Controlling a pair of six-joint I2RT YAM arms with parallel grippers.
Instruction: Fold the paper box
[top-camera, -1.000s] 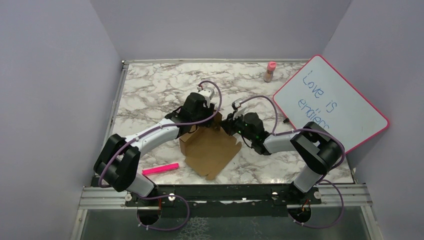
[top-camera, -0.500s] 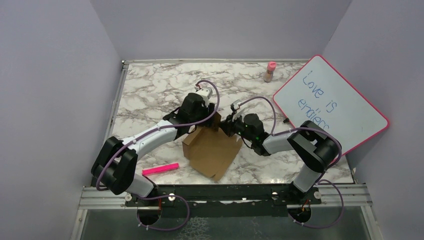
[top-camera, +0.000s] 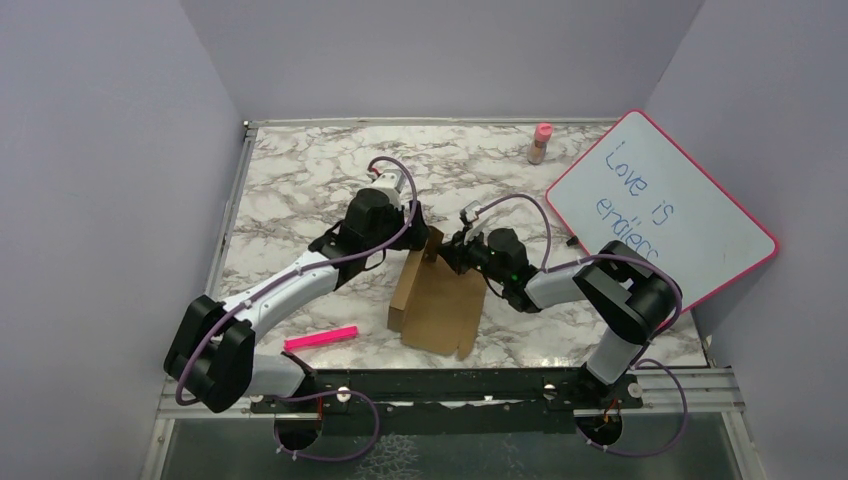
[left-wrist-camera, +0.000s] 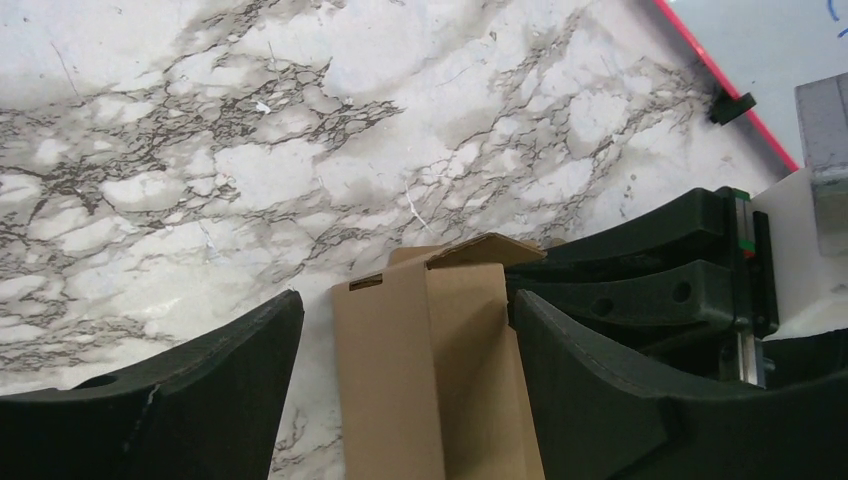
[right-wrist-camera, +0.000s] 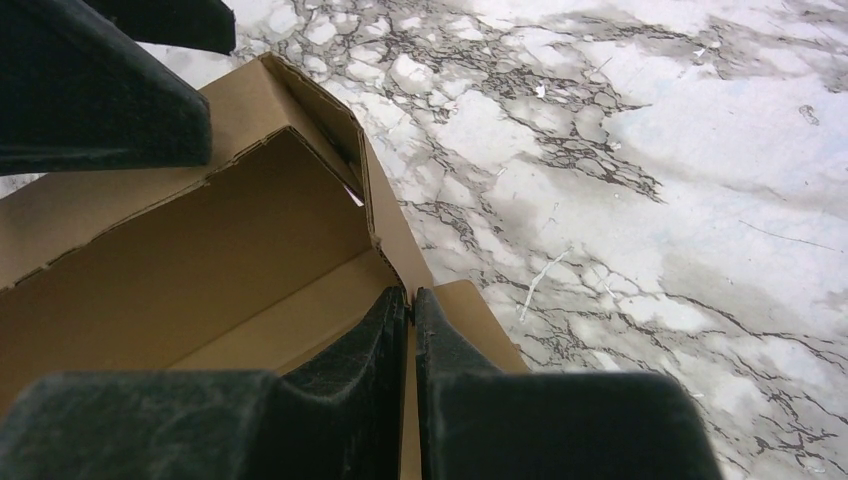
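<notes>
Pink marker (top-camera: 321, 338): we see it flat on the worktop (top-camera: 300, 170), well off to the outer side of the left hand and nearer the arm bases. We judge it has no part in the fold.
Left hand (left-wrist-camera: 408, 300): spread wide, one finger either side of the upright wall (left-wrist-camera: 430, 380) of the box. The cardboard passes between the fingers unclamped, with a sliver of worktop showing on the outer side. On the inner side we cannot tell whether finger and wall touch. We read this straddle as a loose fence that stops the wall tipping over while leaving the hand free to take a new hold.
Paper box (top-camera: 440, 305): partly folded, directly below and between both hands, its broad panel running back toward the arm bases and its hollow side turned to the right hand.
Right hand (right-wrist-camera: 410, 300): narrow, nipped onto a thin cardboard edge at the box's far end. We judge this pinch is the anchor, so the box cannot slide or drop flat.
Bottle (top-camera: 540, 143): upright, beyond the right hand, well apart.
Whiteboard (top-camera: 660, 200): leaning out past the right hand's outer side, apart from the box.
</notes>
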